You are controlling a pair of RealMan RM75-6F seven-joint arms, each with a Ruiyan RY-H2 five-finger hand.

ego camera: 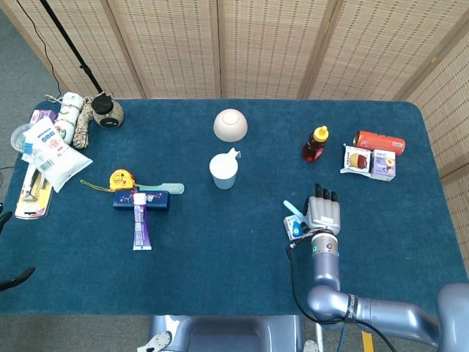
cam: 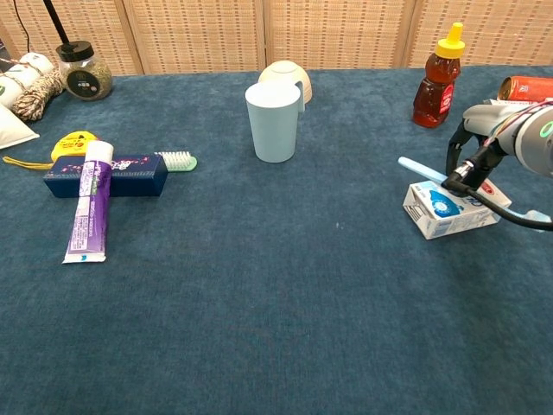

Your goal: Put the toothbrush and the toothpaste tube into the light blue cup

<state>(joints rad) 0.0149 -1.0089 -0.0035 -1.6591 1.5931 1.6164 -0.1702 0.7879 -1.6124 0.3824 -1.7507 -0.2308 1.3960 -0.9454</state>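
The right hand (ego camera: 323, 213) is a grey metallic five-finger unit with black fingertips, seen low and right of centre in the head view. Its back is a flat silver plate with segmented black fingers running up from it. Below it sits a round wrist (ego camera: 321, 248) carrying a small green mark. The forearm (ego camera: 326, 282) is a smooth, glossy blue-grey tube that bends toward the lower right corner of the frame, with a dark band at the joint. A thin black cable (ego camera: 294, 275) loops along its left side. In the chest view, at the right edge, the fingers (cam: 461, 151) look dark and slim.
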